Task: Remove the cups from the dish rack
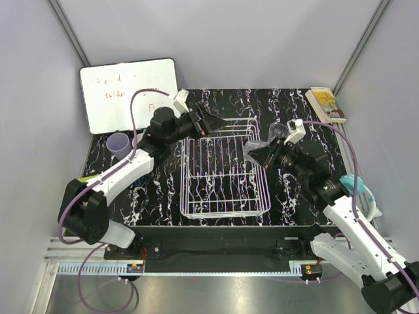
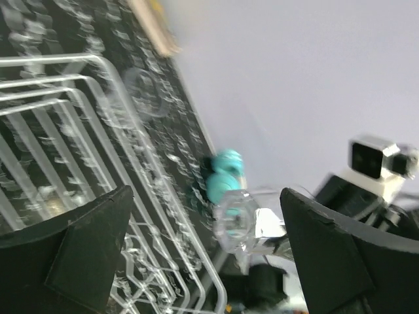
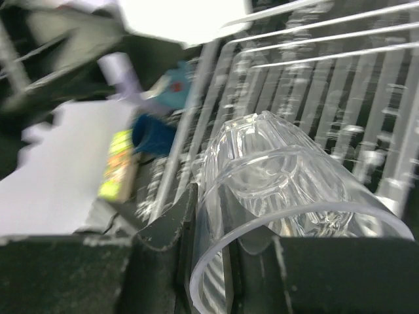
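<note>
The right gripper (image 1: 262, 156) pinches a clear faceted glass (image 3: 281, 176), tipped sideways, just over the right rim of the white wire dish rack (image 1: 226, 214). The left gripper (image 1: 213, 123) hangs over the rack's far-left corner with jaws spread. Left of the rack stand a lavender plastic tumbler (image 1: 119, 145) and a dark blue mug (image 3: 154, 134), right of it a teal-and-white looped object (image 1: 357, 185). Beyond its far-left corner leans a whiteboard (image 1: 127, 95) with red handwriting too small to read, and beyond its far-right corner lies a yellow-covered book (image 1: 325, 103).
</note>
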Tool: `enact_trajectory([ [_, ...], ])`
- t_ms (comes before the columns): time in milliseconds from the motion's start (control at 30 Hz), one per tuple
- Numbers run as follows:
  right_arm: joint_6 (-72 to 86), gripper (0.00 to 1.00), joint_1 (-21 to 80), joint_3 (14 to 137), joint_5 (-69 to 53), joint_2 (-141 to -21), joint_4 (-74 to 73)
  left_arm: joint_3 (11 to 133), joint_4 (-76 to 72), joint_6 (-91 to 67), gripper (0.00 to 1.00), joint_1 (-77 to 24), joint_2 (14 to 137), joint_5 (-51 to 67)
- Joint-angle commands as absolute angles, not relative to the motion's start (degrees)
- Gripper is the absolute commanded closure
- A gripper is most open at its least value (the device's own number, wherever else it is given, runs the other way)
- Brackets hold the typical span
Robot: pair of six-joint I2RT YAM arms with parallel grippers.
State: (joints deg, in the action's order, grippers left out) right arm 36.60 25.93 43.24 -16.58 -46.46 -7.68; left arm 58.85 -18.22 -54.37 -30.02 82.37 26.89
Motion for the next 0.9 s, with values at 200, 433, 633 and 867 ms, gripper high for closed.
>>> enact_trajectory([
  [200,33.0,1.00,25.8,77.3,24.6,-71.2,-39.9,59.8,5.5,-48.0,0.01,-28.8,76.3,7.8],
  [433,35.2,1.00,20.3,114.7,28.5,-98.5,-60.7,56.1,9.7,-49.4,0.01,-28.8,74.4,7.2],
  [633,35.8,1.00,14.7,135.1,24.6,-117.9,-73.6,54.8,11.4,-48.5,0.01,-28.8,72.7,6.9],
  [867,35.0,1.00,14.6,134.4,24.5,-121.5,-74.0,53.3,11.9,-48.2,0.01,-28.8,72.9,7.5],
])
